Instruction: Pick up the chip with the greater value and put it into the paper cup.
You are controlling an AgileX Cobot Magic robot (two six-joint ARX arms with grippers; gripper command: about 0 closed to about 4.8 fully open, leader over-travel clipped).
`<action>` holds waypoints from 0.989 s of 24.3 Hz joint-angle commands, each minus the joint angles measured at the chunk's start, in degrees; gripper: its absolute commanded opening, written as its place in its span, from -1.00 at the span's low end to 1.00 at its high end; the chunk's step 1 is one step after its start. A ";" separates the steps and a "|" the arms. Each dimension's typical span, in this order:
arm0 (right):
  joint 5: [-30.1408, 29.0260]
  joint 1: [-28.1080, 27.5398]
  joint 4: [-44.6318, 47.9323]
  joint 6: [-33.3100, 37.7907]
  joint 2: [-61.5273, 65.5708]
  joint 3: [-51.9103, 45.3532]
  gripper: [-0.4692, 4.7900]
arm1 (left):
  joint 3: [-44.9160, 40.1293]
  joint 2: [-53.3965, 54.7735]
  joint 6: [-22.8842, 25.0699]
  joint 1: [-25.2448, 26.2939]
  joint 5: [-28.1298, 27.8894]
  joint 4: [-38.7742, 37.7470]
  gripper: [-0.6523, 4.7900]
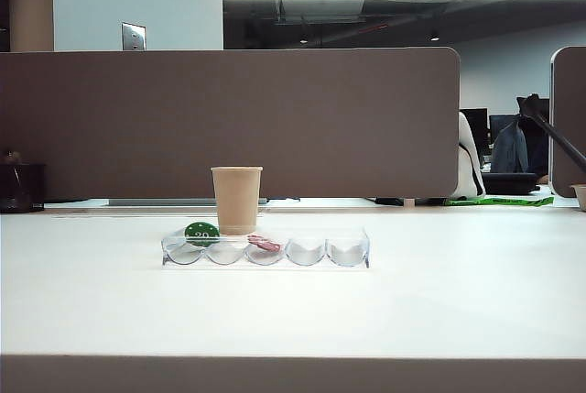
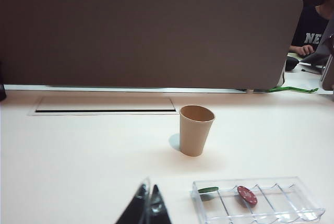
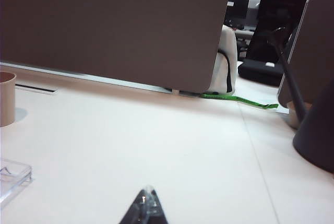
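The paper cup [image 1: 236, 201] [image 2: 195, 130] stands upright on the white table, just behind the clear plastic tray [image 1: 352, 251] [image 2: 297, 203]. A green chip [image 1: 201, 233] [image 2: 208, 189] leans in the tray's end slot and a red chip [image 1: 264, 243] [image 2: 247, 195] lies two slots along. The chip of greater value is in view in the exterior and left wrist frames. My left gripper [image 2: 148, 192] hovers well above the table beside the tray's green-chip end, fingertips together, holding nothing. My right gripper [image 3: 147, 195] is shut and empty, off the tray's [image 3: 13, 174] other end; the cup's edge [image 3: 6, 98] shows far off. Neither arm appears in the exterior view.
A brown partition panel [image 1: 229, 118] runs along the table's back edge, with a cable slot [image 2: 104, 104] in front of it. A dark pot [image 1: 20, 187] sits at the far left. A dark stand [image 3: 315, 135] and a green strip [image 1: 499, 200] lie at the right.
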 commanded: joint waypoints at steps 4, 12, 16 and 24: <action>-6.32 -5.44 2.64 2.67 -0.02 -2.36 -0.84 | 0.15 0.07 7.52 0.02 6.54 0.66 -0.78; -6.51 -10.19 4.63 3.54 -0.02 -2.36 -0.84 | -1.49 0.07 8.72 0.02 8.11 0.20 -0.78; -9.46 -12.22 4.70 5.46 -0.04 -2.36 -0.84 | -5.05 0.07 8.46 0.02 6.93 -0.04 -0.78; -11.43 -12.13 4.70 5.86 -0.04 -2.36 -0.84 | -11.28 0.04 7.72 0.02 6.86 5.49 -0.78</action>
